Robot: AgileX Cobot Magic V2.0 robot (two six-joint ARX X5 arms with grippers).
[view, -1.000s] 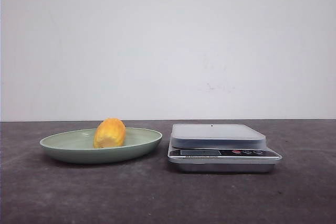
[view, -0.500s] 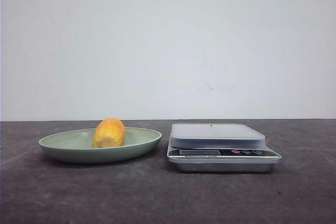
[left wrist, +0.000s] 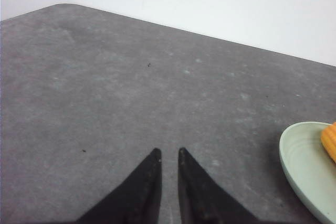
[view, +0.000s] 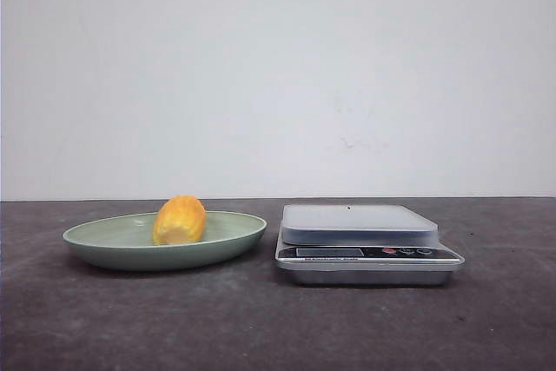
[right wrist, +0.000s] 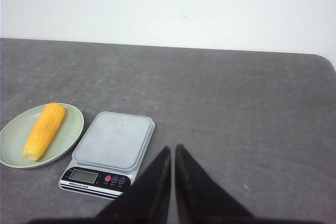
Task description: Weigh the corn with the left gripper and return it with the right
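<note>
The corn, an orange-yellow cob, lies in the pale green oval plate on the left of the table, end-on to the front view. The right wrist view shows the corn lengthwise in the plate. My left gripper hangs over bare table to the plate's left, open by a narrow gap and holding nothing. The plate's rim and a tip of the corn show at that view's edge. My right gripper is shut and empty, held high above the table.
A silver digital kitchen scale stands just right of the plate, its platform bare; the platform also shows in the right wrist view. The dark grey table ends at a white wall behind. Neither arm shows in the front view.
In the front view the plate, corn and scale all sit a few pixels further left than before. Nothing has been gripped or moved apart.
</note>
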